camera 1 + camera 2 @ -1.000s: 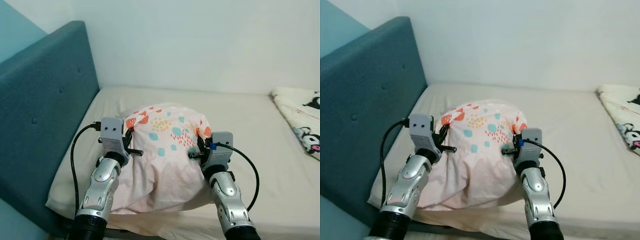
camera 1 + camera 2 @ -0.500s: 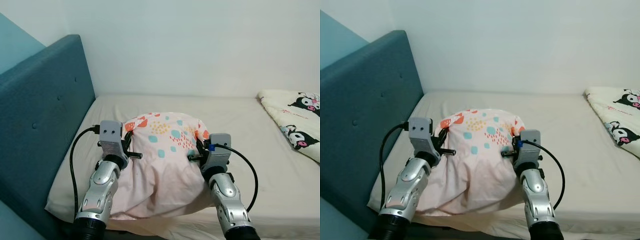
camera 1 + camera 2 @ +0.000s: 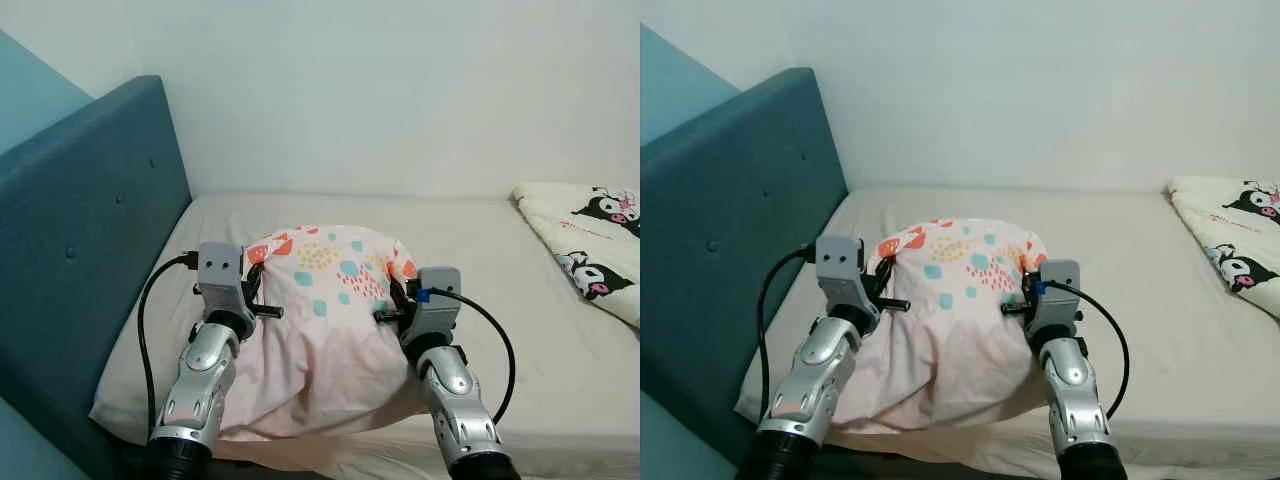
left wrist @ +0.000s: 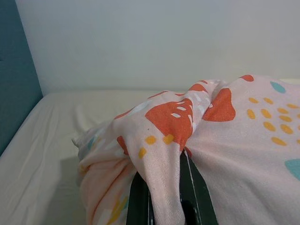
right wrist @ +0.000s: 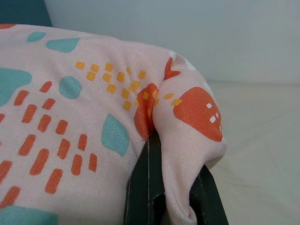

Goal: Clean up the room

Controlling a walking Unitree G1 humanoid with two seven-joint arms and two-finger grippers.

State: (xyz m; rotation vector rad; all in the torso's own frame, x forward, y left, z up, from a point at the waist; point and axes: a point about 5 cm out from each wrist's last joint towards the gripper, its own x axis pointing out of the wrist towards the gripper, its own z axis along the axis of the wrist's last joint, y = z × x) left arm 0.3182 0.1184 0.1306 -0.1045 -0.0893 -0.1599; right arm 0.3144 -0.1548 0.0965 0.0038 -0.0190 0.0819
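Left gripper (image 4: pixel 161 197) clamped on the upper-left corner of the pillow (image 3: pixel 320 330), a fold of pink fabric pinched between its 2 black fingers (image 4: pixel 138 199). Right gripper (image 5: pixel 161 187) clamped the same way on the pillow's right corner, cloth bunched down into the gap between its fingers (image 5: pixel 140 185). Both silver arms reaching forward from the bottom of the head views, 1 on each side of the pillow, a black cable looping off each wrist.

Pillow pale pink with orange, teal and yellow spots and dashes, puffed up high between the 2 grippers, its lower edge draped down onto the near edge of the mattress (image 3: pixel 480 250). Cannot tell whether the raised top part is clear of the sheet behind it.

Mattress covered in a plain cream sheet, running back to a white wall (image 3: pixel 400 90). Teal upholstered headboard (image 3: pixel 80 220) with button tufts standing along the robot's left side, just beside the pillow end of the bed. Cream blanket (image 3: pixel 590 245) printed with black-and-white cartoon figures lying on the far right of the mattress, well apart from the pillow.
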